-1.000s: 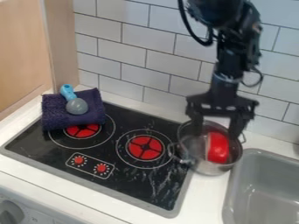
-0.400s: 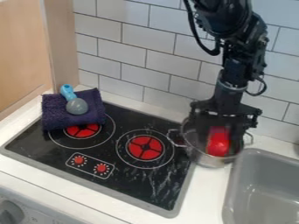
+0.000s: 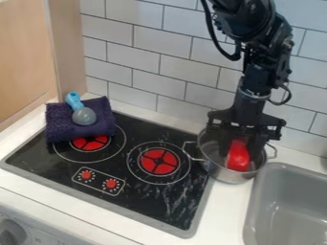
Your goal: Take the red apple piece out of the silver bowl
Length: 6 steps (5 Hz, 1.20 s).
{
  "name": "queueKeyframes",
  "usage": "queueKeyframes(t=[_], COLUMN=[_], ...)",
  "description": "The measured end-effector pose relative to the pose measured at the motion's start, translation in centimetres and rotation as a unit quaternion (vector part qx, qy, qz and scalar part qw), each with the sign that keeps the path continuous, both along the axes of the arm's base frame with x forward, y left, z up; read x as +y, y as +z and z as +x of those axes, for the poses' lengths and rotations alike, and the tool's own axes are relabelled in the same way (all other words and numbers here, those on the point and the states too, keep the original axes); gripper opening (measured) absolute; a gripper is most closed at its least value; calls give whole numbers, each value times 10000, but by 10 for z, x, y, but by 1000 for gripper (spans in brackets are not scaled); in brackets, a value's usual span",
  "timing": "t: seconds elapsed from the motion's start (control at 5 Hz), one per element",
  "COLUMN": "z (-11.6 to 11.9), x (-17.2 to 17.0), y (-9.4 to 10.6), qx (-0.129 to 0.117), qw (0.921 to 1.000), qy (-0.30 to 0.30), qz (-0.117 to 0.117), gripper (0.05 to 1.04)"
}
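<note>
Down inside the silver bowl, my gripper [image 3: 241, 147] is shut on the red apple piece [image 3: 239, 160], with one finger at each side of the piece's upper part. The piece still sits low within the bowl walls. The silver bowl [image 3: 224, 173], a metal pot with two side handles, stands on the counter between the stove and the sink. My fingers partly cover the back of the bowl and the top of the piece.
A black stove top [image 3: 137, 179] with red burners lies left of the bowl. On its back left corner is a folded purple cloth [image 3: 60, 125] holding a blue-handled grey utensil [image 3: 83, 116]. The grey sink [image 3: 281, 225] is at the right, and a tiled wall [image 3: 153, 57] rises behind.
The gripper's fingers have come together on the red piece, and the gripper has shifted slightly right. The bowl has turned and moved a little, its left handle now farther back.
</note>
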<state>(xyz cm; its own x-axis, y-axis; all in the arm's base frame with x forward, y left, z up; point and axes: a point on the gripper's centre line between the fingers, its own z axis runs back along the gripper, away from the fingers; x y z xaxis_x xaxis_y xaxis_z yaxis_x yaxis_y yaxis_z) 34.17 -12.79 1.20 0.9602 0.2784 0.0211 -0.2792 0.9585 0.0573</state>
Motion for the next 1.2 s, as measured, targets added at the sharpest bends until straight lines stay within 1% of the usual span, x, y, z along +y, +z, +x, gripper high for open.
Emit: queueKeyframes(t=[0.2, 0.4, 0.6, 0.8, 1.0, 1.2], z=[0, 0, 8, 14, 6, -9], x=[1, 8, 16, 28, 47, 80], y=[1, 2, 20, 45, 55, 73], qx=[5, 102, -162, -479, -505, -605], qw=[10000, 9999, 9998, 9984, 9972, 9947], qy=[-18, -18, 129, 278, 478, 721], qz=[-6, 34, -15, -142, -264, -413], gripper=[531, 531, 531, 531, 531, 531])
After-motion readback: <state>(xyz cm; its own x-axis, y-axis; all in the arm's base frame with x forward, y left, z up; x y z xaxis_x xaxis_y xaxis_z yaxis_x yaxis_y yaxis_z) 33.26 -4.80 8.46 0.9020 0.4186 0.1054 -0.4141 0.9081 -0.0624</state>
